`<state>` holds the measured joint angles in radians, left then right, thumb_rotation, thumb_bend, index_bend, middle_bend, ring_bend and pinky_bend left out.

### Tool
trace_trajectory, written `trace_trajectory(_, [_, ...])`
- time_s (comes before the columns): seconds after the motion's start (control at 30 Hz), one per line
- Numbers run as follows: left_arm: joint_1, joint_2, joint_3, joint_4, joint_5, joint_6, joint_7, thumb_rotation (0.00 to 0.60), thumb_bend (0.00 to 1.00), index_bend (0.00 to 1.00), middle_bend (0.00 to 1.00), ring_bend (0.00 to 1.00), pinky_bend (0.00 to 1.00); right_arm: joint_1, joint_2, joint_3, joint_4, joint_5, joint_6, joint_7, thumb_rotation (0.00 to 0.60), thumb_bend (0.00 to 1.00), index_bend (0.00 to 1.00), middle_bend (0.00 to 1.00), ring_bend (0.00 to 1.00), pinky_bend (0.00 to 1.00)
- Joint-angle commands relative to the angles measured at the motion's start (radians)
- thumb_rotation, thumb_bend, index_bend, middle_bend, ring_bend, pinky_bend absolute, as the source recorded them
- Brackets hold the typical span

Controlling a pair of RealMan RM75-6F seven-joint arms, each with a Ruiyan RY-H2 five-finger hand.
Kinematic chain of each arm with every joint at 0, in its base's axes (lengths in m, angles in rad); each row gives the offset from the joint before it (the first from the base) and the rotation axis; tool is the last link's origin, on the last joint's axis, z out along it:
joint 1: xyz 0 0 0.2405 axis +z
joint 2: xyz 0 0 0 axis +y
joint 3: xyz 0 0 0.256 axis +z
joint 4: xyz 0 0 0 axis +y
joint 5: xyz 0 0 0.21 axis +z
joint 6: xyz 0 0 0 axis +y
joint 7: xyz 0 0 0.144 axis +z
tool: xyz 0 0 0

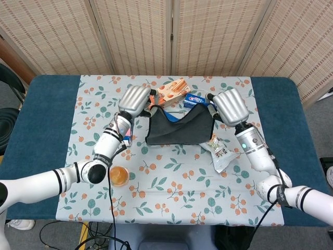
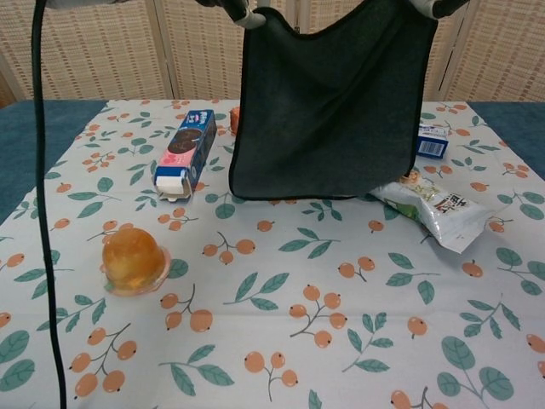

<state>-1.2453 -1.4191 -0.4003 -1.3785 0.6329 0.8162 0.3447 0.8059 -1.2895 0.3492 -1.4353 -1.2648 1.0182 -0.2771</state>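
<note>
Woven folding screen [image 1: 171, 36] behind, blue table [image 1: 49, 125], fruit-print tablecloth [image 1: 171, 182]

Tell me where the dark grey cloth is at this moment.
The dark grey cloth hangs mid-table from the left hand and the right hand, before the orange box.
</note>
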Motion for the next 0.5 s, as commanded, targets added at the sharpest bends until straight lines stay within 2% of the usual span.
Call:
trace_trajectory(0.03, [-0.013, -0.015, 0.013, 0.041, -0.023, 0.007, 0.024, 0.6, 0.47, 0.62, 1.0, 0.96, 1.0, 0.021, -0.019, 0.008, 0.025, 0.019, -0.016, -0.002, 0.6, 0.54, 0.76, 0.93, 0.92, 1.0])
trace_trajectory(0.5, [-0.008, -0.015, 0.026, 0.137, -0.086, 0.009, 0.055, 0.6, 0.47, 0.63, 1.0, 0.96, 1.0, 0.105, -0.113, 0.016, 0.144, 0.066, -0.054, 0.002, 0.6, 0.54, 0.76, 0.92, 0.92, 1.0])
